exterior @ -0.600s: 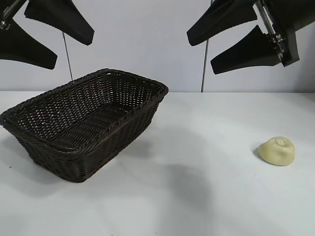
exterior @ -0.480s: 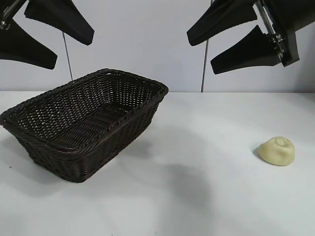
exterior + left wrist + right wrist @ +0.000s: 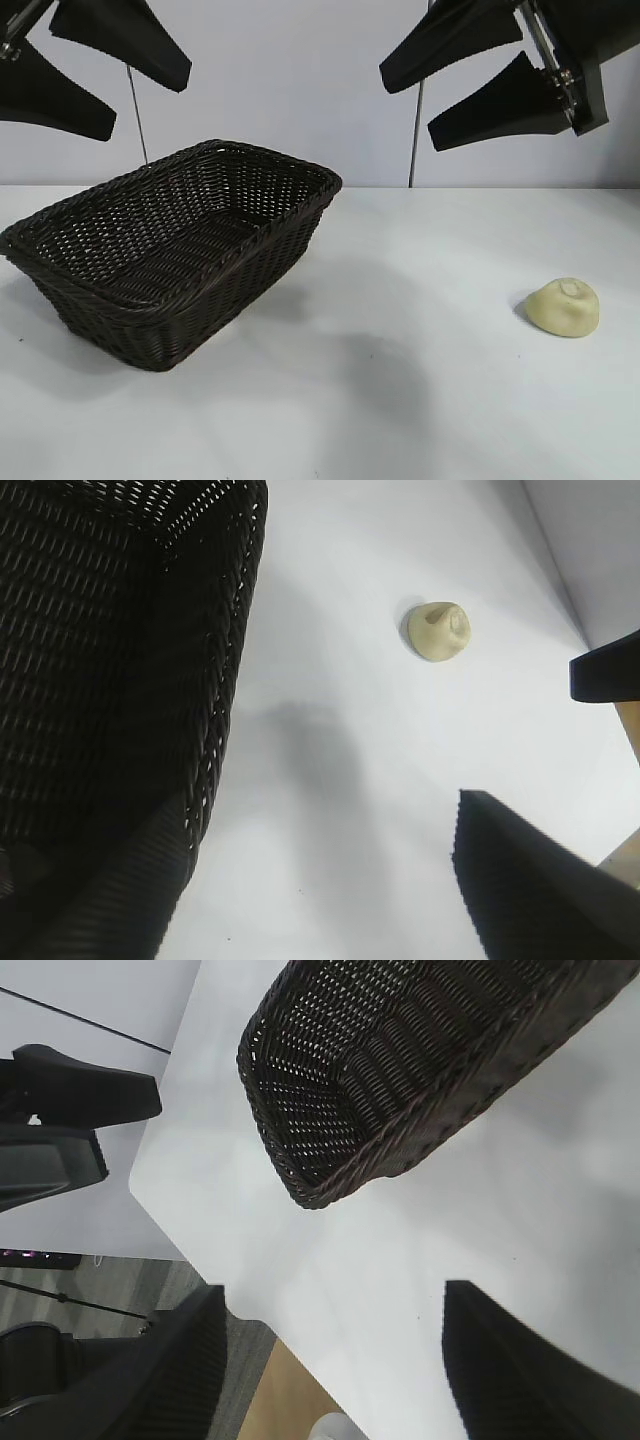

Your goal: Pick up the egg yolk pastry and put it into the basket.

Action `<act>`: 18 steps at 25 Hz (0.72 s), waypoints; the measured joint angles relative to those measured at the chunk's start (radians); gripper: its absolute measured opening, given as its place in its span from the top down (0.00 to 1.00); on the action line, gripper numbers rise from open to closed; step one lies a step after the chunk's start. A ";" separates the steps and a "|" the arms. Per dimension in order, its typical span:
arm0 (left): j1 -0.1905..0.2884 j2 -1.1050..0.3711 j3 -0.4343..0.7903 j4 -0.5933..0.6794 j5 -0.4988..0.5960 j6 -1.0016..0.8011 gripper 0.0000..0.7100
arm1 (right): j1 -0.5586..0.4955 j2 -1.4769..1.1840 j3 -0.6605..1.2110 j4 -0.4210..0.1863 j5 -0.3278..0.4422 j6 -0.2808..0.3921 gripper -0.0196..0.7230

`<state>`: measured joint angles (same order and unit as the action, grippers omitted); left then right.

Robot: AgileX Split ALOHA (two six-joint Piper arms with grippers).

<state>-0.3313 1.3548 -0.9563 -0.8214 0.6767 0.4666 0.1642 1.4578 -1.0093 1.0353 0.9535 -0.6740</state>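
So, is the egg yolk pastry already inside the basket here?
No, the egg yolk pastry sits on the bare table well to the right of the basket, and neither tool is near it.

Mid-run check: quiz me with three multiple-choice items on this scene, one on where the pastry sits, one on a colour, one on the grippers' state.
1. Where is the egg yolk pastry?
A. in the basket
B. on the table, right of the basket
C. in a gripper

2. What colour is the basket?
A. dark brown
B. white
C. red

3. How are the left gripper and right gripper?
A. both open, raised
B. both shut on the pastry
C. resting in the basket

Answers: B, it lies alone on the white table; A, the wicker is dark brown; A, both hang apart above the table, holding nothing.
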 joint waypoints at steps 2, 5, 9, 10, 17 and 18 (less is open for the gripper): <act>0.000 0.000 0.000 0.000 0.000 0.000 0.24 | 0.000 0.000 0.000 0.000 0.000 0.000 0.36; 0.000 0.000 0.000 0.000 0.000 0.000 0.24 | 0.000 0.000 0.000 0.000 0.000 0.000 0.36; 0.000 0.000 0.000 0.000 -0.002 0.000 0.24 | 0.000 0.000 0.000 0.000 0.000 0.000 0.36; 0.000 0.000 0.000 0.000 -0.003 0.000 0.24 | 0.000 0.000 0.000 0.000 0.000 0.000 0.36; 0.000 0.000 0.000 0.002 -0.067 -0.085 0.24 | 0.000 0.000 0.000 0.000 0.000 0.000 0.36; 0.000 0.000 0.000 0.013 -0.074 -0.144 0.24 | 0.000 0.000 0.000 0.000 0.000 0.000 0.36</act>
<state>-0.3313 1.3548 -0.9563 -0.8084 0.6023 0.3224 0.1642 1.4578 -1.0093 1.0353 0.9535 -0.6740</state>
